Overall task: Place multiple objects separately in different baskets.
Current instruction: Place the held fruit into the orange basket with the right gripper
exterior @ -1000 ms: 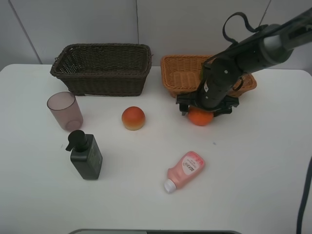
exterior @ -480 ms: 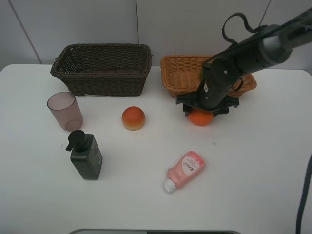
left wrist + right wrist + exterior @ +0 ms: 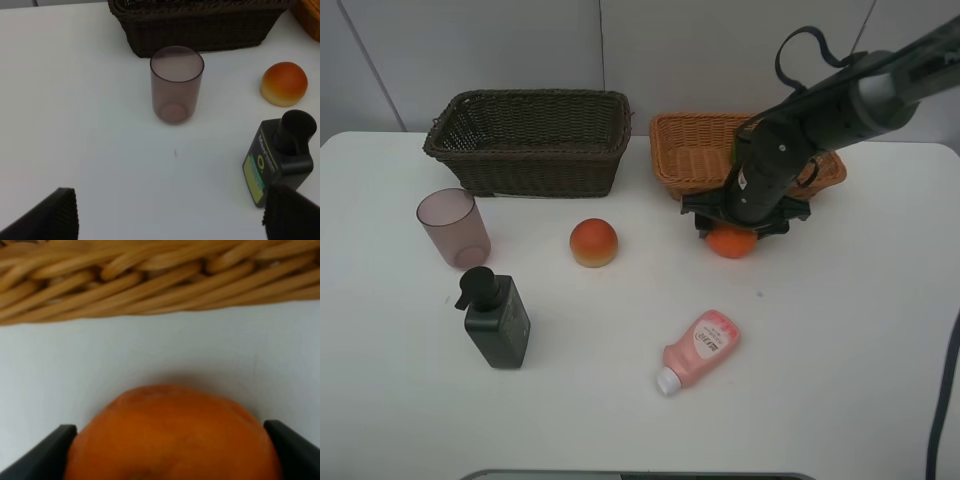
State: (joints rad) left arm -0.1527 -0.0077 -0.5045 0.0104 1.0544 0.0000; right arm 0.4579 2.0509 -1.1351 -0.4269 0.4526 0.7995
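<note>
My right gripper (image 3: 732, 232) is shut on the orange (image 3: 731, 242) (image 3: 170, 435), just in front of the light tan basket (image 3: 690, 150) (image 3: 150, 275). Both fingers (image 3: 50, 452) press the orange's sides. A sliver of the green fruit (image 3: 734, 152) shows in that basket behind the arm. The dark brown basket (image 3: 530, 140) (image 3: 200, 25) stands at the back left. The peach-like fruit (image 3: 593, 242) (image 3: 284, 83), pinkish cup (image 3: 452, 227) (image 3: 176, 83), black pump bottle (image 3: 496, 318) (image 3: 280, 155) and pink tube (image 3: 698, 350) lie on the table. My left gripper (image 3: 172, 220) is open and empty, near the cup and the bottle.
The white table (image 3: 840, 380) reaches to the wall at the back. The right arm (image 3: 840, 100) stretches over the tan basket from the right.
The right gripper has closed on the orange. Nothing else has moved.
</note>
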